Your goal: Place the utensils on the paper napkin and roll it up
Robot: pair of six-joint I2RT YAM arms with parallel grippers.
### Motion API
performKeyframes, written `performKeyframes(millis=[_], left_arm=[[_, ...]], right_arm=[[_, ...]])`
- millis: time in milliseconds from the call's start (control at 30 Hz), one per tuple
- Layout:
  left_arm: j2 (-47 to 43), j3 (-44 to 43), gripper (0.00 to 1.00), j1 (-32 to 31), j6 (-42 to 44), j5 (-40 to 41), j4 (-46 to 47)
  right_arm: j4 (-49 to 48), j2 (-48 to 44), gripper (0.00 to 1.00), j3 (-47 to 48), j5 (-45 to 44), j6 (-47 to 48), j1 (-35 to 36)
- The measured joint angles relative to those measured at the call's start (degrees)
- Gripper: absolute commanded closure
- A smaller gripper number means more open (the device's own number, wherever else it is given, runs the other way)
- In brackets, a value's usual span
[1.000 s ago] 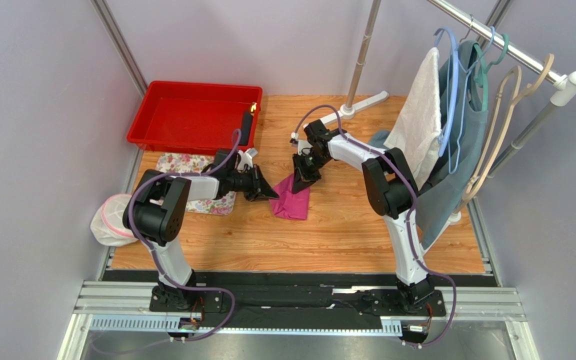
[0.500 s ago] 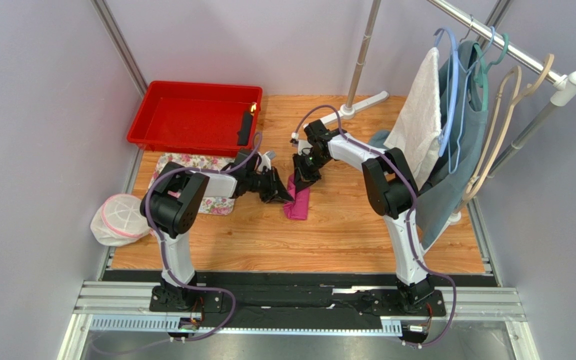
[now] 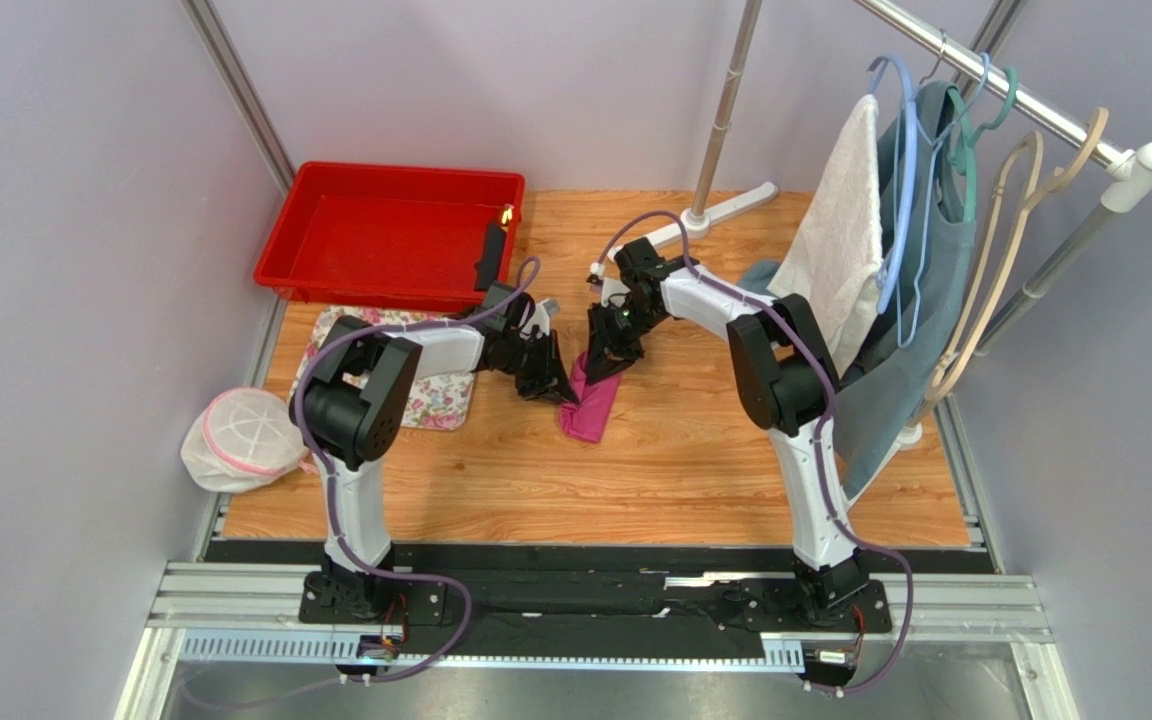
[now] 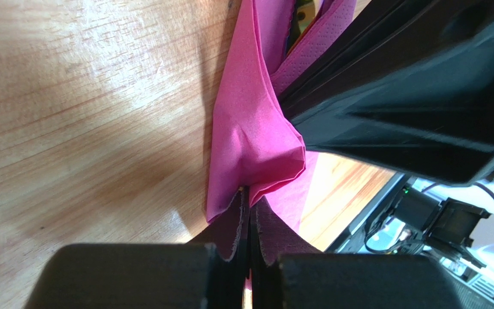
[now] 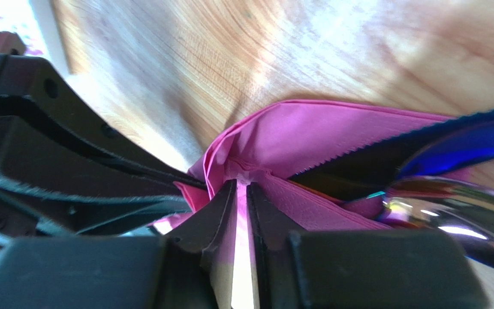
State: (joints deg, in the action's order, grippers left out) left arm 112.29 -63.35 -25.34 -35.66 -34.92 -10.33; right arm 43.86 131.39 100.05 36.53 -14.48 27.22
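Observation:
The magenta paper napkin (image 3: 591, 408) lies folded narrow on the wooden table between my two grippers. My left gripper (image 3: 564, 383) is shut on its left edge; the pinched fold shows in the left wrist view (image 4: 256, 135). My right gripper (image 3: 597, 360) is slightly open at the far part of the napkin (image 5: 307, 135). The utensils (image 5: 443, 193), shiny bluish-purple metal with a serrated blade edge, lie inside the folded napkin, seen in the right wrist view; they are hidden in the top view.
A red tray (image 3: 387, 233) stands at the back left. A white flower-print cloth (image 3: 432, 398) lies under my left arm. A pink-rimmed white mesh thing (image 3: 244, 435) sits at the left edge. A clothes rack (image 3: 973, 195) with hangers and cloths stands on the right.
My left gripper has moved right, carrying the napkin's left edge over toward my right gripper. The napkin went from a spread sheet to a narrow fold.

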Motion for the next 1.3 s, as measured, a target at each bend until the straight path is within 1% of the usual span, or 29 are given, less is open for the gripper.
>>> performKeyframes(millis=[100, 167, 367, 633, 900, 1300], left_arm=[[0.00, -0.33, 1.00, 0.04, 0.83, 0.09, -0.94], [0.00, -0.52, 1.00, 0.09, 1.27, 0.07, -1.46], [0.00, -0.57, 1.00, 0.28, 1.46, -0.13, -1.86], [0.00, -0.57, 1.00, 0.31, 1.51, -0.17, -1.86], [0.00, -0.57, 1.00, 0.31, 1.53, -0.20, -1.86], [-0.20, -0.46, 1.00, 0.31, 1.75, -0.31, -1.68]], right_arm=[[-0.66, -0.44, 0.81, -0.17, 2.47, -1.90, -1.53], [-3.02, -1.90, 0.82, -2.03, 4.50, -3.74, -3.02], [-10.73, -7.76, 0.91, -10.93, 9.40, -10.10, -6.75], [-17.62, -7.80, 0.96, -15.85, 12.70, -16.26, -6.21], [-20.26, -6.75, 1.00, -16.61, 12.52, -17.29, -5.53], [-20.68, -5.07, 1.00, -17.94, 12.33, -17.51, -5.53]])
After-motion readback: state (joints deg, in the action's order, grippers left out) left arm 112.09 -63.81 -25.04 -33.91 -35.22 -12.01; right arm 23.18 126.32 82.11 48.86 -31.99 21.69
